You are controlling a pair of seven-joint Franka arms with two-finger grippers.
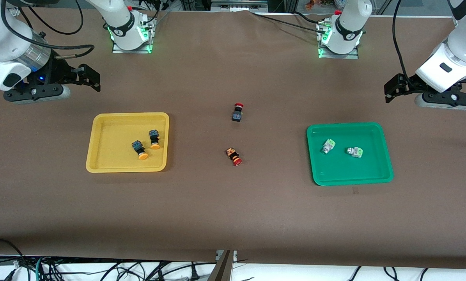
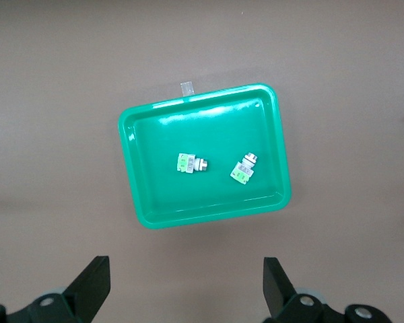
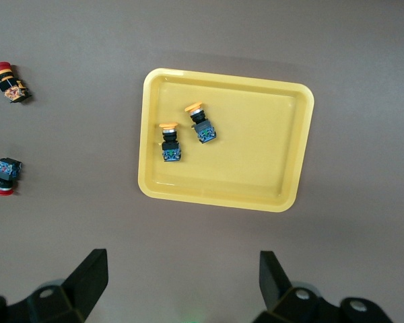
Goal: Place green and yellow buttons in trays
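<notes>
Two yellow buttons (image 1: 147, 145) in yellow tray (image 1: 100, 156), two green buttons (image 1: 341, 148) in green tray (image 1: 381, 164); both grippers' fingers spread, empty.

Orange-yellow buttons (image 1: 147, 145) in yellow tray (image 1: 100, 156), pale green buttons (image 1: 341, 148) in green tray (image 1: 381, 171), brown table (image 1: 233, 210).

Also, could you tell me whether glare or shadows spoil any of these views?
Left wrist view: bright streaks of glare lie on the green tray along one rim; both green buttons stay readable. Right wrist view: even light on the yellow tray, with only soft shadows beside the yellow buttons. Front view: green lights glow at both arm bases, and the red buttons show sharply.
</notes>
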